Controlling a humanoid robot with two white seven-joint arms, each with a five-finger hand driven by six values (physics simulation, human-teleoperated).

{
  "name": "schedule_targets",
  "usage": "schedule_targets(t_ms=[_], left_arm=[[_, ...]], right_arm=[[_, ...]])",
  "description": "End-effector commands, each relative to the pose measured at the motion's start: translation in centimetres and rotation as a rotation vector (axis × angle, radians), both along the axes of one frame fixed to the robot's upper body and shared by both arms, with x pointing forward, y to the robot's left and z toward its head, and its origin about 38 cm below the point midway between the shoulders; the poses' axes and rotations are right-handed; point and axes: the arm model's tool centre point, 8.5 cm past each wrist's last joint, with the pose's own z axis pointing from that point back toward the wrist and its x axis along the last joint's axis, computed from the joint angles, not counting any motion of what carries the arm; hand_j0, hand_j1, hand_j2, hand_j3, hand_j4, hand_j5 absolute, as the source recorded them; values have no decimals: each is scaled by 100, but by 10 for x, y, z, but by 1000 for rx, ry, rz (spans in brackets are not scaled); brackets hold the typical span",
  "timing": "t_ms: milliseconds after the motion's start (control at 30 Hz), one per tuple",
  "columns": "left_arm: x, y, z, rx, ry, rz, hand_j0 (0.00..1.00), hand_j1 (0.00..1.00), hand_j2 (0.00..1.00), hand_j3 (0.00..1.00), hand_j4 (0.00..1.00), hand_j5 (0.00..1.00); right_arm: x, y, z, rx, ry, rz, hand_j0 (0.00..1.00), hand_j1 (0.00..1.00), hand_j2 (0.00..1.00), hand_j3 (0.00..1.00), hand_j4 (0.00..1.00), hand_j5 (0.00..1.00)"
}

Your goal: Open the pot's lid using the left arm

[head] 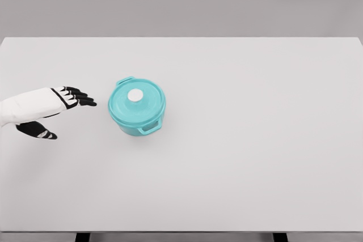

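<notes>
The left hand [72,98] came in from the picture's left edge on a white forearm, its black fingers [85,100] stretched out straight and lying close together, pointing right toward the pot. It held nothing. The thumb [39,131] hung lower and apart from the fingers, so the hand looked loosely spread, as if readied to close on something. The fingertips were near the pot but not touching it; a clear strip of table lay between them.

Just to the right of the hand stood a turquoise pot [137,107], round, with a small loop handle at its far left and another at its near right. Its matching turquoise lid [136,96] sat flat and closed on top, with a round white knob [135,96] at the centre. The knob was likely the part to be gripped, which would explain the hand arriving level with the pot's top. The lid had not yet been lifted.

The pot rested on a plain white table [255,157], left of centre. No right arm was visible. No brand, label or writing could be read anywhere.
</notes>
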Motion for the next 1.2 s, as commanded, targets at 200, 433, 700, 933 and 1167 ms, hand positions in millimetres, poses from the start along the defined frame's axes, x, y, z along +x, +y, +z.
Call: schedule_targets(t_ms=[200, 433, 700, 933, 1167], left_arm=[[3, 5, 7, 13, -15, 12, 100, 100, 100, 100, 100, 100], [30, -19, 61, 44, -136, -72, 100, 100, 100, 100, 100, 100], [53, -167, 37, 10, -98, -413, 100, 100, 100, 100, 100, 100], [63, -155, 34, 31, -88, -372, 100, 100, 100, 100, 100, 100], [79, -137, 24, 89, -76, -303, 96, 96, 96, 96, 96, 96]], right_arm=[[-3, -2, 0, -11, 13, -2, 100, 100, 100, 100, 100, 100], [-2, -2, 0, -10, 11, -2, 100, 100, 100, 100, 100, 100], [-2, -2, 0, -10, 11, -2, 100, 100, 100, 100, 100, 100], [-2, -2, 0, -10, 11, -2, 100, 100, 100, 100, 100, 100], [-2, -2, 0, -10, 11, -2, 100, 100, 100, 100, 100, 100]])
